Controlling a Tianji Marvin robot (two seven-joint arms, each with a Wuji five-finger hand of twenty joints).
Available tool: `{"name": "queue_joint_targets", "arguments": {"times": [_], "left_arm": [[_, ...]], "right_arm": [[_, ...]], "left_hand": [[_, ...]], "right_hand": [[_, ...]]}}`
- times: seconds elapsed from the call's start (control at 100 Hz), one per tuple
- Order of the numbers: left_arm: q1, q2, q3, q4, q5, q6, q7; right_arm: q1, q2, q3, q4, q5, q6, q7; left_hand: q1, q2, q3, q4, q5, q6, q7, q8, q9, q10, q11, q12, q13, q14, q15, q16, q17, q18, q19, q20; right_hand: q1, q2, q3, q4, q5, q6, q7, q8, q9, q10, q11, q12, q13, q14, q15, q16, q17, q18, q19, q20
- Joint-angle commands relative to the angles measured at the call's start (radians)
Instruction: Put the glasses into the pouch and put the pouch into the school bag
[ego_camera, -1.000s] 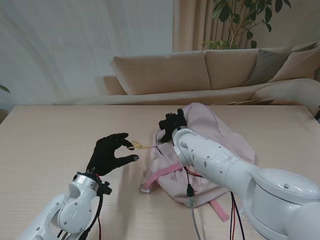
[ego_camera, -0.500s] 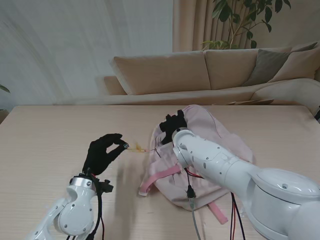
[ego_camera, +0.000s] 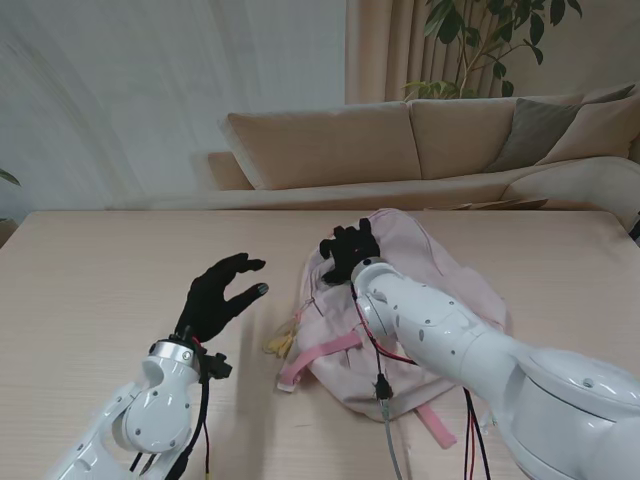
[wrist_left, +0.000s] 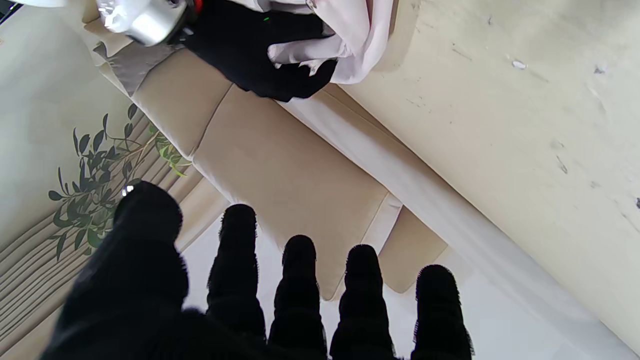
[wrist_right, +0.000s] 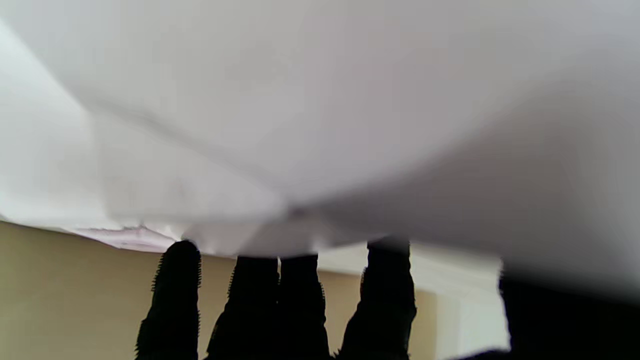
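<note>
— At fingertips first, L side: my left hand (ego_camera: 218, 296) is spread, thumb and fingers (wrist_left: 299, 280) apart, nothing in the grasp. Hangs over bare table (ego_camera: 90, 300), palm turned toward the bag.

— And R?

— My right hand (ego_camera: 347, 250) sits on the top edge of the school bag (ego_camera: 440, 270), fingers (wrist_right: 175, 295) curled over pale pink fabric. Wrist cam is mostly blurred cloth pressed close, so can't tell how firm the contact is, but fabric is under the fingertips. Call it part open, resting on the bag's edge.

— Anything between the two hands?

— Yellowish tassel (ego_camera: 281, 340), lying on the table just beside the bag's left side, near a pink strap (ego_camera: 318, 356). Apart from L hand, not touching it.

— Bag itself?

— Lying flat, center-right of table, R forearm crossing over it. Red and black cables (ego_camera: 378, 360) trail across its near side.

— Glasses, pouch?

— Can't make out either in any view.

— Beyond the table?

— Beige sofa (ego_camera: 400, 140) along far edge, curtain and plant (ego_camera: 480, 40) behind.
</note>
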Motion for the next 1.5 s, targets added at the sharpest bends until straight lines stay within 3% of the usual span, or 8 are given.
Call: {"name": "queue_joint_targets", "arguments": {"times": [0.0, 0.2, 0.38, 0.69, 0.8, 0.88, 1.14, 1.49], "left_arm": [[-0.019, -0.011, -0.002, 0.003, -0.005, 0.007, -0.026], [-0.082, -0.027, 0.015, 0.056, -0.081, 0.006, -0.016], [-0.124, -0.036, 0.037, 0.095, -0.151, -0.008, -0.028], [-0.114, -0.043, 0.042, 0.102, -0.207, -0.032, -0.027], [-0.111, -0.049, 0.049, 0.111, -0.233, -0.032, -0.015], [-0.109, -0.046, 0.047, 0.112, -0.246, -0.038, -0.034], [-0.107, -0.044, 0.055, 0.114, -0.259, -0.048, -0.049], [-0.136, -0.048, 0.077, 0.137, -0.266, -0.063, -0.045]], "right_arm": [[-0.02, 0.046, 0.045, -0.079, -0.018, -0.008, 0.004], [-0.144, 0.149, 0.286, -0.337, -0.074, -0.105, -0.029], [-0.34, 0.196, 0.538, -0.549, -0.059, -0.243, -0.046], [-0.704, 0.194, 0.865, -0.869, 0.374, -0.394, 0.066], [-0.784, 0.193, 0.91, -0.914, 0.534, -0.42, 0.114], [-0.82, 0.194, 0.926, -0.925, 0.594, -0.438, 0.142], [-0.852, 0.199, 0.924, -0.932, 0.586, -0.419, 0.154], [-0.853, 0.203, 0.92, -0.908, 0.567, -0.392, 0.164]], "left_hand": [[-0.018, 0.011, -0.038, 0.001, -0.034, -0.043, 0.013, 0.019, -0.029, -0.019, 0.003, -0.019, -0.019, -0.025, -0.02, -0.011, -0.013, -0.023, -0.037, -0.007], [-0.01, -0.004, -0.036, 0.002, -0.044, -0.051, 0.027, 0.025, -0.025, -0.013, 0.002, -0.021, -0.019, -0.022, -0.024, -0.012, -0.011, -0.019, -0.04, -0.004], [-0.014, -0.008, -0.033, 0.001, -0.045, -0.055, 0.029, 0.025, -0.025, -0.014, -0.003, -0.025, -0.019, -0.022, -0.029, -0.017, -0.006, -0.026, -0.022, 0.003], [-0.026, -0.008, -0.032, 0.0, -0.047, -0.062, 0.032, 0.025, -0.023, -0.015, -0.007, -0.036, -0.016, -0.026, -0.042, -0.033, -0.002, -0.037, -0.003, -0.013], [-0.035, -0.013, -0.037, -0.001, -0.04, -0.06, 0.031, 0.024, -0.015, -0.012, -0.008, -0.039, -0.01, -0.019, -0.043, -0.036, -0.005, -0.024, -0.003, -0.024], [-0.056, -0.006, -0.047, -0.003, -0.051, -0.068, 0.022, 0.02, -0.022, -0.015, -0.014, -0.044, -0.017, -0.023, -0.049, -0.04, -0.01, -0.024, -0.011, -0.034], [-0.06, -0.016, -0.052, 0.002, -0.057, -0.075, 0.019, 0.018, -0.02, -0.012, -0.017, -0.048, -0.013, -0.019, -0.055, -0.043, -0.01, -0.018, -0.019, -0.044], [-0.057, -0.012, -0.049, 0.002, -0.068, -0.077, 0.028, 0.022, -0.024, -0.011, -0.013, -0.046, -0.014, -0.018, -0.053, -0.04, -0.01, -0.017, -0.015, -0.043]], "right_hand": [[-0.061, 0.047, 0.021, -0.002, -0.061, 0.032, -0.025, -0.021, -0.043, -0.016, -0.013, -0.014, -0.048, -0.013, -0.023, -0.009, -0.008, -0.004, 0.003, -0.004], [-0.113, 0.079, 0.028, -0.007, -0.107, 0.07, -0.064, -0.093, -0.061, -0.006, -0.082, -0.045, -0.075, -0.004, -0.098, -0.047, -0.011, -0.002, -0.021, -0.025], [-0.119, 0.09, 0.031, -0.005, -0.111, 0.101, -0.071, -0.169, -0.06, -0.005, -0.13, -0.062, -0.081, -0.008, -0.157, -0.078, -0.013, -0.01, -0.074, -0.048], [-0.1, 0.079, 0.186, -0.044, -0.075, 0.155, -0.049, -0.249, 0.012, -0.002, -0.216, -0.087, -0.03, -0.02, -0.251, -0.125, -0.002, -0.083, -0.11, -0.087], [-0.132, 0.079, 0.322, -0.063, -0.065, 0.173, -0.056, -0.254, 0.017, -0.015, -0.244, -0.092, -0.031, -0.031, -0.28, -0.138, -0.005, -0.078, -0.146, -0.105], [-0.128, 0.082, 0.287, -0.07, -0.067, 0.171, -0.072, -0.26, 0.012, -0.019, -0.263, -0.098, -0.045, -0.035, -0.297, -0.146, -0.012, -0.079, -0.212, -0.123], [-0.073, 0.048, 0.224, -0.06, -0.081, 0.135, -0.058, -0.261, 0.006, -0.011, -0.266, -0.1, -0.059, -0.027, -0.296, -0.148, -0.017, -0.075, -0.318, -0.014], [-0.073, 0.048, 0.217, -0.059, -0.084, 0.133, -0.063, -0.262, 0.003, -0.008, -0.268, -0.1, -0.063, -0.027, -0.296, -0.147, -0.017, -0.074, -0.319, 0.007]]}}
